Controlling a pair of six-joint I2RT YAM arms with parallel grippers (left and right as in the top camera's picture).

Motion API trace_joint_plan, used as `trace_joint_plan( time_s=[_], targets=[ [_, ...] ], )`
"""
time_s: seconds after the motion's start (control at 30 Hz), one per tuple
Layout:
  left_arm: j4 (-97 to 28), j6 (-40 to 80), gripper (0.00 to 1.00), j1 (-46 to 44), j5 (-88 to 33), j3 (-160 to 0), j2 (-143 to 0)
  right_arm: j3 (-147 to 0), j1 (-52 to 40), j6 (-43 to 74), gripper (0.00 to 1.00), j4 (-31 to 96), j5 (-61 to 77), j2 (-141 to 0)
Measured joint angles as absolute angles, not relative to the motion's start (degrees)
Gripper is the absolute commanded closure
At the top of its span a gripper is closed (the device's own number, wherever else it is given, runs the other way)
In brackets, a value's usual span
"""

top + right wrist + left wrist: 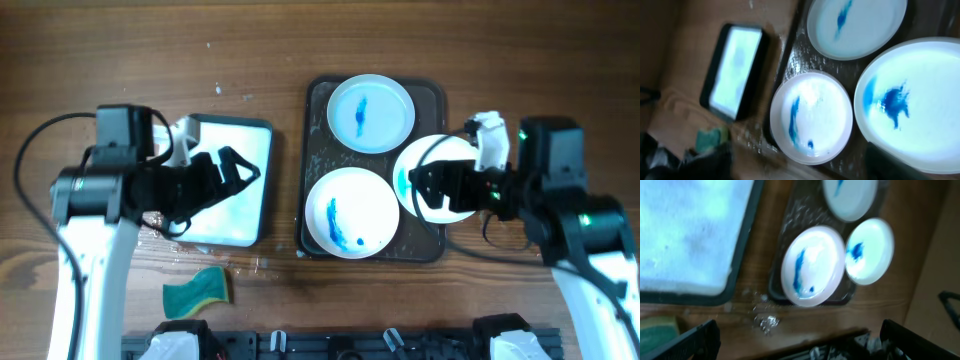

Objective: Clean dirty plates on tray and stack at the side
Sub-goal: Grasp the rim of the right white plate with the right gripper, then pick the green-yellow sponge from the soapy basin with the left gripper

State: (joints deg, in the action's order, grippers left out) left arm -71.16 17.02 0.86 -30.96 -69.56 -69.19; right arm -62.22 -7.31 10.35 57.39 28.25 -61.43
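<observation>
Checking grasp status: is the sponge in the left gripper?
No, the sponge lies on the table, apart from the left gripper.

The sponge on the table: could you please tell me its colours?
The sponge is teal and yellow, clearest in the overhead view.

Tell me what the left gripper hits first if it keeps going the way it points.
Probably the near plate with the blue streak on the dark tray; the left gripper looks aimed at it, though depth is unclear.
</observation>
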Motion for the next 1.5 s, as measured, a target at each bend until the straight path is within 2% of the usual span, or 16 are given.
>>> trace_joint_plan(
  time_s=[0.07,0.2,0.23,0.3,0.43,0.63,0.7,0.73,0.8,0.83,0.97,1.03,1.13,1.17,1.23,1.5],
  targets=[
    [-73.6,14.8,0.04,-0.1,-30.1,-69.6,-73.4,-58.8,-11.4,10.8,0.37,58.2,27.6,-66.2],
    [-73.9,13.5,0.07,-4.2,-20.4,-69.6,-75.0,-42.9,-22.8,17.6,0.44,43.7,19.0,-78.7],
    [-73.8,13.5,0.07,-4.6,-18.7,-69.6,-75.0,-40.6,-23.8,18.9,0.5,38.6,17.5,-80.5],
    [-73.1,13.5,0.1,-5.0,-16.1,-69.6,-75.0,-38.7,-24.2,22.2,0.77,33.8,13.3,-84.4],
    [-68.4,15.9,0.16,-5.0,-13.7,-67.6,-75.0,-38.7,-24.2,24.8,0.96,29.4,9.5,-86.2],
    [-52.4,21.9,0.34,-5.1,-9.3,-52.5,-79.1,-39.9,-24.1,28.3,0.96,28.8,8.0,-86.2],
    [-44.1,22.5,0.51,-5.1,-9.0,-48.0,-82.3,-39.9,-24.1,28.5,0.96,28.8,7.7,-86.2],
    [-39.8,22.9,0.71,-5.1,-8.7,-46.1,-84.5,-39.9,-24.1,28.5,0.96,28.8,7.6,-86.2],
    [-34.6,23.2,0.82,-5.1,-8.4,-43.9,-90.1,-39.9,-24.1,28.5,0.96,28.7,7.5,-86.2],
    [-33.9,23.2,0.96,-5.1,-8.1,-44.1,-91.0,-39.9,-24.1,28.5,0.96,28.9,7.4,-86.2],
    [-34.4,23.0,0.96,-5.1,-8.6,-46.0,-93.2,-39.9,-24.1,28.5,0.96,29.1,7.4,-86.2],
    [-42.7,23.0,0.82,-5.1,-8.9,-48.3,-93.5,-39.9,-24.1,28.5,0.96,29.1,7.4,-86.2],
    [-50.6,23.0,0.7,-5.1,-8.9,-53.4,-91.8,-39.9,-24.1,28.5,0.95,29.3,7.4,-86.1],
    [-51.1,23.0,0.51,-5.1,-8.9,-54.3,-91.0,-39.9,-24.1,28.5,0.95,29.3,7.4,-86.1],
    [-51.9,23.0,0.37,-5.1,-8.8,-55.3,-88.1,-39.9,-24.1,28.5,0.94,29.3,7.4,-86.1],
    [-35.8,23.0,0.37,-5.2,6.2,-55.7,-93.1,-39.9,-24.1,28.5,0.94,29.4,7.4,-86.1]
  ],
)
